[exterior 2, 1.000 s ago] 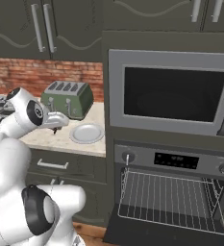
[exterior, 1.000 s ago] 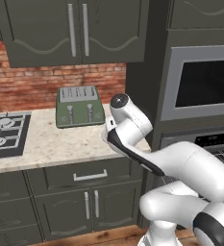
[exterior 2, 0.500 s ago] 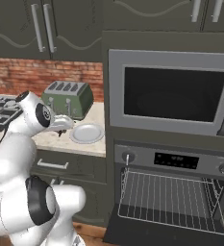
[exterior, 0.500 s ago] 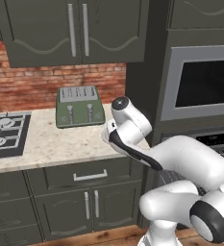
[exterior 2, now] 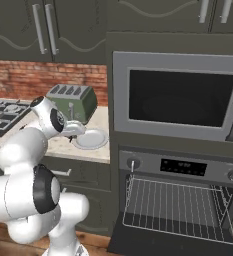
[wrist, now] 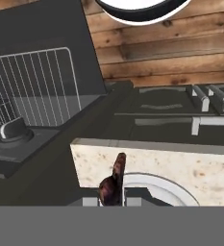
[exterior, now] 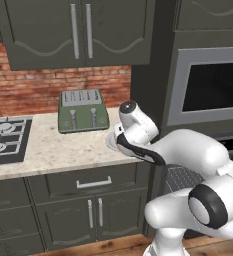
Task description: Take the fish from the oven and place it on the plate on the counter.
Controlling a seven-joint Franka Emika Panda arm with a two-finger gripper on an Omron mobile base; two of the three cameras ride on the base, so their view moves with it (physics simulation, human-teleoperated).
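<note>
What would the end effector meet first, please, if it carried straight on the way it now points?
Probably the plate: the end effector, shut on the dark fish, points down at its rim near the counter edge, though depth is unclear.

plate half behind arm

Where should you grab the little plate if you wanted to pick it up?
Probably by the raised rim of the plate, on the side nearest the front edge of the counter, coming down from above. It lies flat, so only the rim gives fingers something to pinch, and the toaster stands close behind it.
</note>
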